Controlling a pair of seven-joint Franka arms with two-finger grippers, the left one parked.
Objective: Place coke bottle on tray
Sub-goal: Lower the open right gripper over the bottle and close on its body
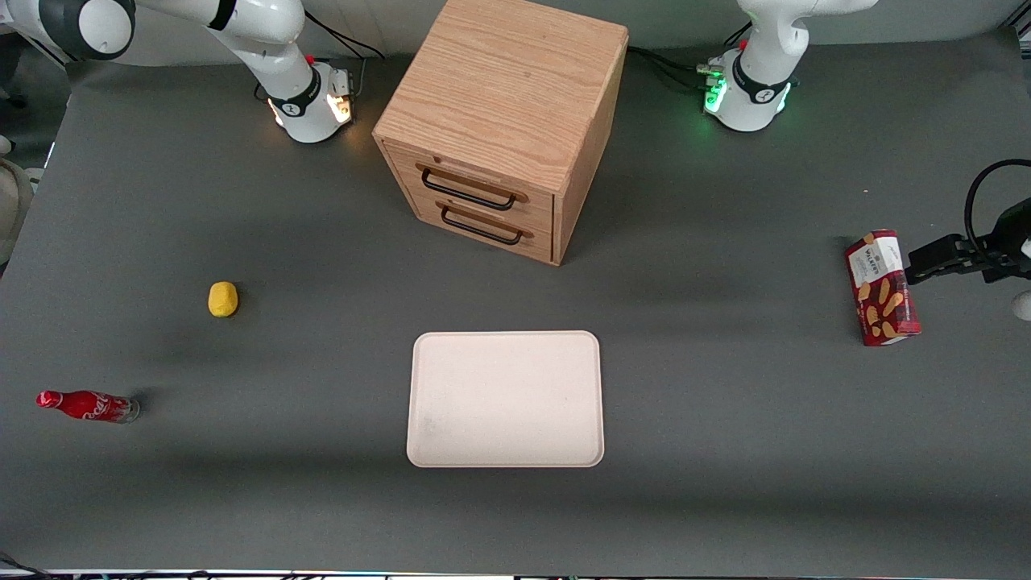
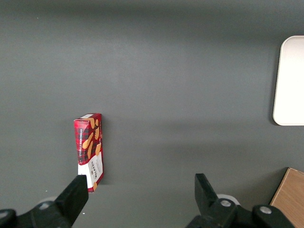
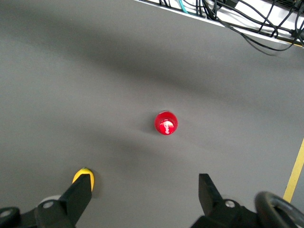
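Note:
The coke bottle (image 1: pixel 87 406) stands upright on the grey table at the working arm's end, near the table's front edge. From above, in the right wrist view, it shows as a round shiny red cap (image 3: pixel 166 123). My gripper (image 3: pixel 144 183) hangs high over the table, open, with nothing between its fingers and the bottle ahead of them, well apart. The front view does not show the gripper. The cream-white tray (image 1: pixel 505 399) lies flat mid-table, nearer the front camera than the cabinet, with nothing on it; its edge also shows in the left wrist view (image 2: pixel 289 80).
A small yellow lump (image 1: pixel 223 299) lies between bottle and cabinet, partly under one finger (image 3: pixel 84 175). A wooden two-drawer cabinet (image 1: pixel 503 121) stands farther back. A red biscuit box (image 1: pixel 882 287) lies toward the parked arm's end. Cables (image 3: pixel 237 19) run along the table edge.

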